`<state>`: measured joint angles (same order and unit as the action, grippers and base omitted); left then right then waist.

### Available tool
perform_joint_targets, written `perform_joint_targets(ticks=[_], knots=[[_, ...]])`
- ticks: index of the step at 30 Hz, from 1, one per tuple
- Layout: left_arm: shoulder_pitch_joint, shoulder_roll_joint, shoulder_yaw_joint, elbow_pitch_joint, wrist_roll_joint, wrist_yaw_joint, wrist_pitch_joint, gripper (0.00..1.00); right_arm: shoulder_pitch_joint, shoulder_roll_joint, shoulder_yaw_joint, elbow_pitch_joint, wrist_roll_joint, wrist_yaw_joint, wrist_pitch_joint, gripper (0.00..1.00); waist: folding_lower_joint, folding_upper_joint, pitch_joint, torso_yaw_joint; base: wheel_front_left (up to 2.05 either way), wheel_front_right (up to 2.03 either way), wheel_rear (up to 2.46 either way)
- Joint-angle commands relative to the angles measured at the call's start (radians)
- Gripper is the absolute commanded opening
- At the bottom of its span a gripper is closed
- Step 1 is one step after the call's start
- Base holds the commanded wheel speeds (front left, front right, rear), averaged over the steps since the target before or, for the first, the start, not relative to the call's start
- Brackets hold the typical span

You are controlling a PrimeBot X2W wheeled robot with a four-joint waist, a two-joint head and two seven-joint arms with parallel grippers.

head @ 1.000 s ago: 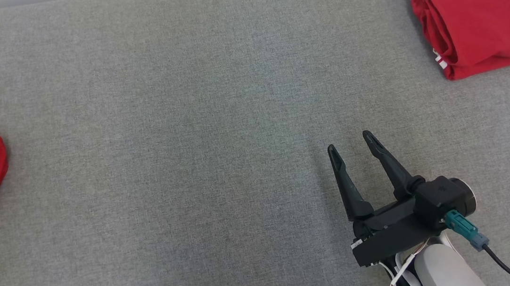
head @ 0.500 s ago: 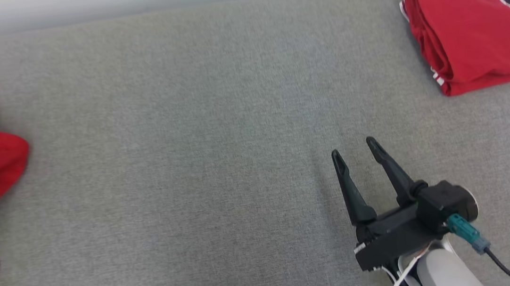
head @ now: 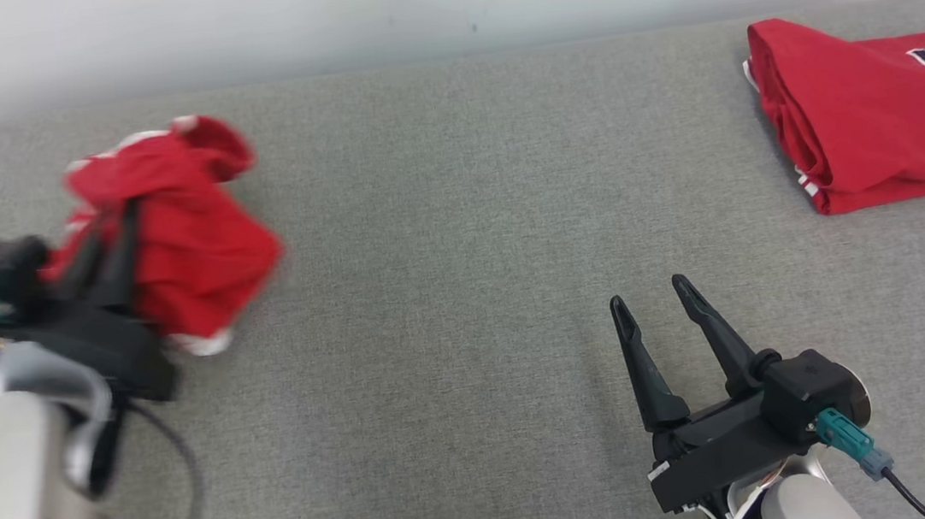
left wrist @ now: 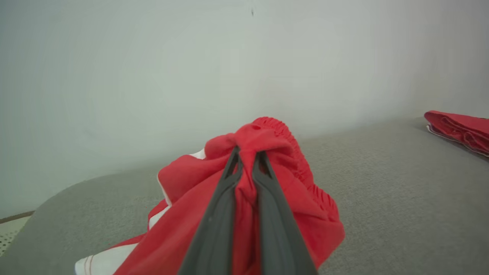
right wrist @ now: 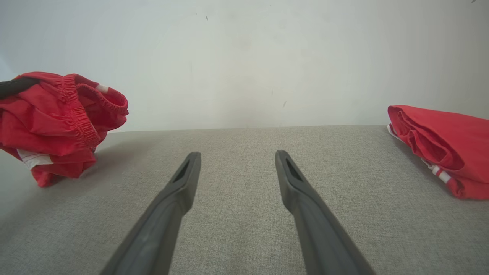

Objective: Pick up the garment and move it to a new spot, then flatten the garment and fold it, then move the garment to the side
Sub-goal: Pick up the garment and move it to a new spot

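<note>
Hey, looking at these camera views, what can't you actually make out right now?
Head view: motion blur smears the left gripper and the crumpled garment, so the grip is unclear there.
Head view: the right edge cuts off the number on the folded jersey.
Left wrist view: the fingers cover the garment's middle; the bottom edge hides whether it touches the grey surface.

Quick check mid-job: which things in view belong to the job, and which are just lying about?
Job: crumpled red shorts, pinched in the shut left gripper; right gripper, open and empty, over the grey surface.
Lying about: folded red jersey, far right on the surface.
</note>
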<state>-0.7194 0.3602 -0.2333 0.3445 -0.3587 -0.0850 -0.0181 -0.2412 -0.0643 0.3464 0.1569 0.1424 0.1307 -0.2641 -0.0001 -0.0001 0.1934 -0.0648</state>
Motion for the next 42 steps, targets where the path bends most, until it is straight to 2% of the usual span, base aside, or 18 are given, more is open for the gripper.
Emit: perform_joint_targets(ticks=[1, 7, 13, 18, 26, 27, 28, 35, 42], knots=[[0.030, -0.021, -0.012, -0.043, -0.002, 0.012, 0.009, 0.00, 0.007, 0.003, 0.000, -0.002, 0.005, 0.000, -0.001, 1.00, 0.0001, 0.0001, -0.006, -0.007, 0.00, 0.00, 0.00], [0.092, -0.108, -0.091, -0.211, 0.005, 0.041, 0.048, 0.00, 0.017, 0.004, -0.017, -0.011, 0.004, 0.000, -0.001, 1.00, 0.0001, 0.0001, -0.008, -0.041, 0.00, 0.00, 0.00], [0.101, -0.199, -0.151, -0.282, 0.001, 0.062, 0.038, 0.00, 0.020, 0.004, -0.033, -0.017, 0.005, 0.000, -0.001, 1.00, 0.0001, 0.0001, -0.001, -0.079, 0.00, 0.00, 0.00], [0.086, -0.244, -0.182, -0.255, -0.001, 0.074, 0.014, 0.00, 0.014, 0.003, -0.038, -0.016, 0.007, 0.000, -0.001, 1.00, 0.0001, 0.0001, 0.002, -0.110, 0.00, 0.00, 0.00], [0.105, -0.284, -0.242, -0.095, -0.015, 0.057, -0.065, 0.00, 0.007, 0.006, -0.039, -0.012, 0.008, 0.000, -0.001, 1.00, 0.0001, 0.0001, 0.003, -0.139, 0.00, 0.00, 0.00], [0.101, -0.286, -0.251, -0.070, -0.009, 0.055, -0.081, 0.31, 0.006, 0.006, -0.039, -0.011, 0.007, 0.000, -0.001, 1.00, 0.0001, 0.0001, 0.003, -0.140, 0.00, 0.00, 0.00], [0.094, -0.286, -0.259, -0.047, 0.003, 0.053, -0.098, 1.00, 0.006, 0.006, -0.039, -0.010, 0.007, 0.000, -0.001, 1.00, 0.0001, 0.0001, 0.003, -0.142, 0.00, 0.00, 0.00], [0.080, -0.295, -0.277, 0.058, 0.001, 0.050, -0.193, 1.00, 0.021, 0.007, -0.056, -0.009, 0.000, 0.000, -0.001, 1.00, 0.0001, 0.0001, -0.005, -0.122, 0.00, 0.00, 0.00], [0.128, -0.278, -0.250, 0.056, -0.005, 0.074, -0.226, 1.00, 0.039, 0.006, -0.065, -0.007, -0.004, 0.000, -0.001, 1.00, 0.0001, 0.0001, -0.033, -0.077, 0.00, 0.00, 0.00]])
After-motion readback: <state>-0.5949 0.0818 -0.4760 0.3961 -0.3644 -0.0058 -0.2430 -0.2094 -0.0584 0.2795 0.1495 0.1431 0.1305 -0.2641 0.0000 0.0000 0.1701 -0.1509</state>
